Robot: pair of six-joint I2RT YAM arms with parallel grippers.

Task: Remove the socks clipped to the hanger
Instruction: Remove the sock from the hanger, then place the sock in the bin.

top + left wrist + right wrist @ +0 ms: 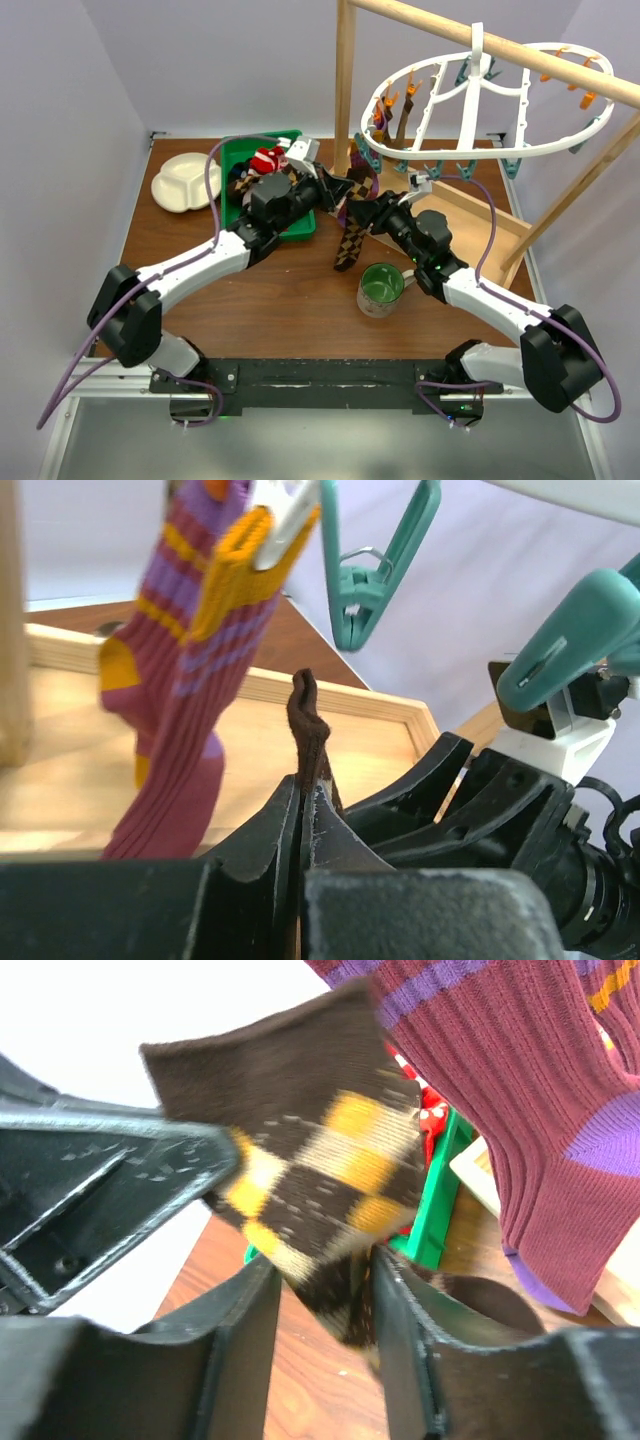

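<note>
The fixed top camera looks down from high behind the near edge, wide over the brown wooden table (300,300). Both wrist cameras face forward, very near, sharing the maroon ribbed sock with purple and orange stripes (190,680). Top and right wrist views share the brown-and-yellow checkered sock (310,1190).

Fuzzy, matt brown-and-yellow checkered knit sock (320,1180); ribbed maroon cloth sock (190,680) with purple and orange stripes; smooth, glossy teal plastic clip (375,570); pale matt wooden frame (345,80); smooth brown wood-grain tabletop (290,300).
</note>
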